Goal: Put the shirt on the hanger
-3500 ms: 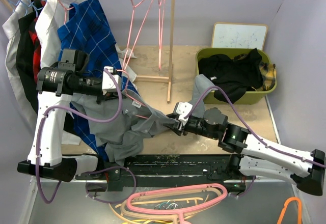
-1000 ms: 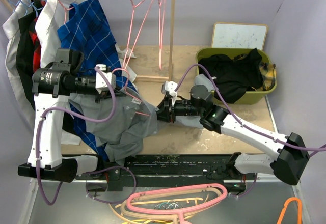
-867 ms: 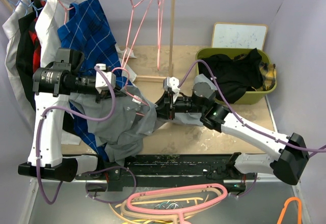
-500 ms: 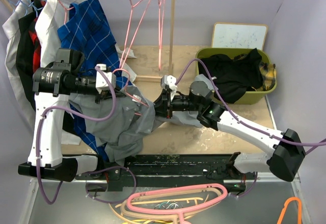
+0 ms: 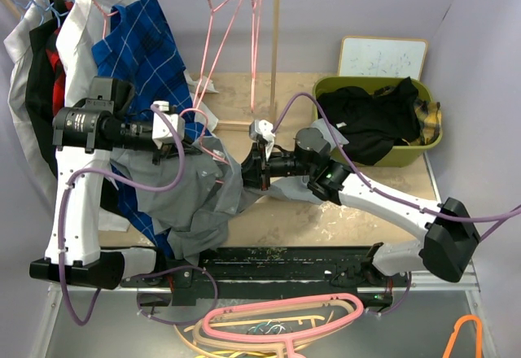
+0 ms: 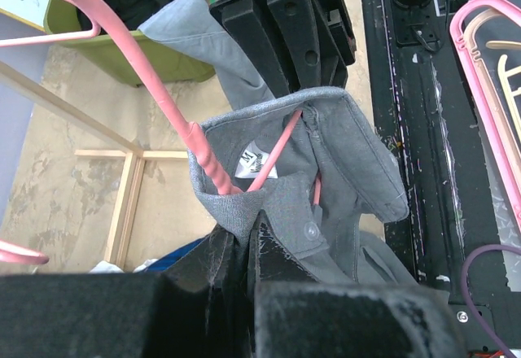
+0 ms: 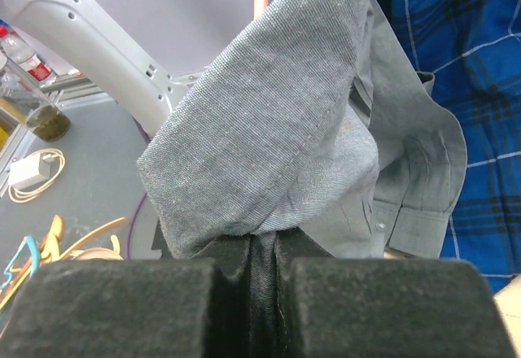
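Observation:
The grey shirt (image 5: 191, 199) hangs bunched between my two arms above the table. Its collar (image 6: 326, 154) stands open with the pink hanger (image 6: 163, 89) running down inside it past the size label. At the collar's near edge my left gripper (image 6: 244, 244) is shut on the cloth; in the top view this gripper (image 5: 181, 150) sits by the hanger wire (image 5: 210, 153). My right gripper (image 7: 260, 248) is shut on a fold of grey shirt (image 7: 269, 130), and in the top view it (image 5: 247, 171) is just right of the collar. Its black fingers (image 6: 285, 32) show beyond the collar.
A blue checked shirt (image 5: 138, 41) and other clothes hang on the rail at the back left. Thin pink hangers (image 5: 224, 41) dangle by a wooden post (image 5: 274, 65). A green basket (image 5: 326, 89) holds a black garment. Chunky pink hangers (image 5: 285, 317) lie below the arm bases.
My right gripper has moved left toward the collar and closed on its fold of grey cloth. The left arm has stayed where it was.

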`<action>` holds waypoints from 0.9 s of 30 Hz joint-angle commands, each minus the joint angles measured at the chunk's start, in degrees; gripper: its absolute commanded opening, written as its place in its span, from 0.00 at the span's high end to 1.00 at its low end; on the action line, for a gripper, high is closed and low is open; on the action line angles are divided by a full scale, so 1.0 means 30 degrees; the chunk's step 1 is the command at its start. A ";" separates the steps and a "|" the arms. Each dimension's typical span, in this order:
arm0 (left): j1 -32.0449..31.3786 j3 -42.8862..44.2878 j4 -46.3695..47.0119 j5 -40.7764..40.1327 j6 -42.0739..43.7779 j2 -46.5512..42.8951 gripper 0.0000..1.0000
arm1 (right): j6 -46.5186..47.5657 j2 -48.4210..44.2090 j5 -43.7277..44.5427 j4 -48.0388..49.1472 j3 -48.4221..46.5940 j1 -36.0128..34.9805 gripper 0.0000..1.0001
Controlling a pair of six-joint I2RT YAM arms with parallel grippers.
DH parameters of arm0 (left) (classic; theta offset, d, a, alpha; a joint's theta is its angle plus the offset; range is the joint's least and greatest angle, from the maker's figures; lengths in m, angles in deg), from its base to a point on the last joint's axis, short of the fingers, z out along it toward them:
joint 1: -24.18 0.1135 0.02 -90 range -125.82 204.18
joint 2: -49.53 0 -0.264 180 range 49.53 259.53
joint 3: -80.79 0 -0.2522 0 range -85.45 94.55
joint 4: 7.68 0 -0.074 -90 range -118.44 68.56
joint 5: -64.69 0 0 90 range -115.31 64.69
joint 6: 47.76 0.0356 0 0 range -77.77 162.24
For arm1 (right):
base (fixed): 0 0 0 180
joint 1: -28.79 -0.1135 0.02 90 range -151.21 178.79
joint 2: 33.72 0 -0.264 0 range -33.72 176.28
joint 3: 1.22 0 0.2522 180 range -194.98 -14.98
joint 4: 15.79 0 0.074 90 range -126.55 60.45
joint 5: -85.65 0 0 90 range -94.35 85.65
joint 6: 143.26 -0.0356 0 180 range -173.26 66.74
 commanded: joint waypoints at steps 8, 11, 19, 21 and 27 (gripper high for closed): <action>0.0155 -0.0604 0.0794 -0.0520 -0.0279 -0.0259 0.98 | -0.1130 -0.2809 0.2197 0.1438 0.0829 -0.0084 1.00; 0.0155 -0.1001 0.1050 -0.3385 -0.0640 -0.0501 0.95 | -0.1319 -0.4488 0.2851 0.0666 0.2296 -0.0055 1.00; 0.0155 -0.2615 0.2566 -0.9081 -0.2724 -0.1294 0.87 | -0.0830 -0.7981 0.3924 -0.3165 0.3703 -0.0054 1.00; 0.0184 -0.3052 0.2502 -0.9888 -0.3058 -0.1533 0.86 | -0.0473 -0.8550 0.4215 -0.4279 0.3527 -0.0032 1.00; 0.0302 -0.2524 0.0268 -0.9765 -0.2981 -0.1878 0.00 | 0.0708 -0.9389 0.4517 -0.6084 0.3087 -0.0032 1.00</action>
